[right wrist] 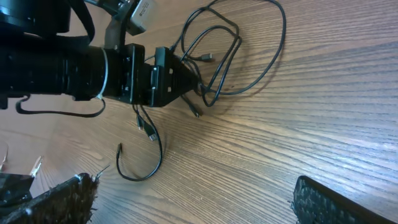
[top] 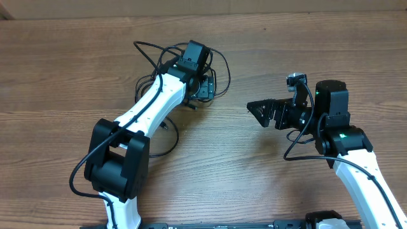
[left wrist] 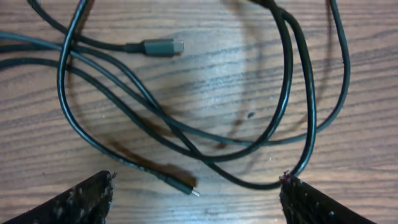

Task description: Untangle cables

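The cables (top: 219, 67) are thin black cords lying in a loose tangle on the wooden table at the far middle, with a strand trailing toward the front (top: 170, 137). My left gripper (top: 205, 89) hovers over the tangle, open and empty. In the left wrist view the cords (left wrist: 186, 134) loop and cross between the fingers (left wrist: 198, 180); a grey plug (left wrist: 160, 46) and a small plug (left wrist: 185, 188) lie free, and one cord passes below the right fingertip. My right gripper (top: 259, 109) is open and empty, right of the tangle. The right wrist view shows the cables (right wrist: 245, 56) far from its fingers (right wrist: 196, 190).
The left arm's white links (top: 146, 114) cross over part of the cables. In the right wrist view the left gripper's body (right wrist: 93, 65) covers the tangle's left part, and a loose cord end (right wrist: 142, 171) curls near it. The table's far edge (top: 203, 14) runs along the top.
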